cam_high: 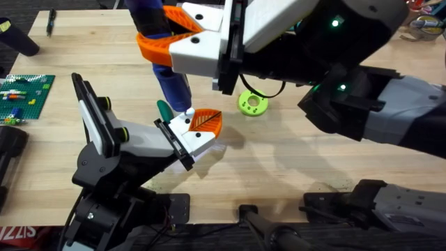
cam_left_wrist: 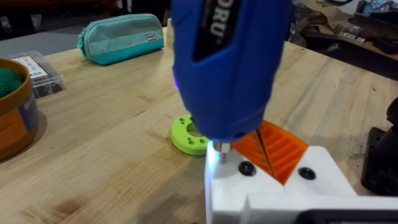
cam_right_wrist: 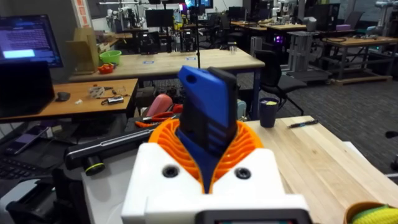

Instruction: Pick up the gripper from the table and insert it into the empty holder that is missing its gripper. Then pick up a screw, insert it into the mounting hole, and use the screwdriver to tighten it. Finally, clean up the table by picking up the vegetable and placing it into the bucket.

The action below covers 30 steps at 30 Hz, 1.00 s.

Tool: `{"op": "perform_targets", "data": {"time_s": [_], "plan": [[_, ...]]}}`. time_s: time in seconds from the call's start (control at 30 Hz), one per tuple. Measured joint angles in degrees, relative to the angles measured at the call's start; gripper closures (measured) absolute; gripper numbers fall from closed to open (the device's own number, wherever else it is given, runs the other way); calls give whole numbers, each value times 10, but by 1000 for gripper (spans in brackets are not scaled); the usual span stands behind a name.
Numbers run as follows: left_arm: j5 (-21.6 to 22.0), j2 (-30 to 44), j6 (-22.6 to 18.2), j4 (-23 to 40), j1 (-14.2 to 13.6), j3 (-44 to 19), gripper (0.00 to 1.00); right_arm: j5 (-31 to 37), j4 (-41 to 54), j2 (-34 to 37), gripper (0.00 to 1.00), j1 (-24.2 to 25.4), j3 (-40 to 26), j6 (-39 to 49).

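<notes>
**Screwdriver tip seated on holder, right gripper clamping tool**

The right gripper (cam_high: 167, 38), at the upper centre of the overhead frame, is clamping the screwdriver (cam_high: 171, 80) between its orange jaws, fully closed on the blue handle. The tool is standing nearly upright, its tip touching the top face of the holder (cam_high: 185, 136) at the frame's centre. The gripper (cam_high: 207, 122) is sitting in the holder, its ribbed orange face showing. In the left wrist view, the bit (cam_left_wrist: 222, 152) is meeting the white block just beside two dark screw heads. How far the left gripper is open, I cannot tell. A green ring (cam_high: 252, 103) is lying on the table (cam_high: 293, 167), right of the screwdriver.
</notes>
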State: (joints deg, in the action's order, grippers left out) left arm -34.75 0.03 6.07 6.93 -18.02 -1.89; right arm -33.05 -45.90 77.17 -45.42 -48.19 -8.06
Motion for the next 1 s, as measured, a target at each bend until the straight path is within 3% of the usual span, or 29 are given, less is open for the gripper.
{"op": "perform_targets", "data": {"time_s": [0.17, 0.4, 1.0], "plan": [[0, 0, 5, -4, 0, 0, 987, 2, -1, 0, 960, 0, 0, -3], [0, 0, 4, -5, 0, 0, 987, 0, -84, 3, 960, 2, 6, -37], [0, 0, 4, -5, 0, 0, 987, -73, -85, 3, 960, 21, 7, -46]]}}
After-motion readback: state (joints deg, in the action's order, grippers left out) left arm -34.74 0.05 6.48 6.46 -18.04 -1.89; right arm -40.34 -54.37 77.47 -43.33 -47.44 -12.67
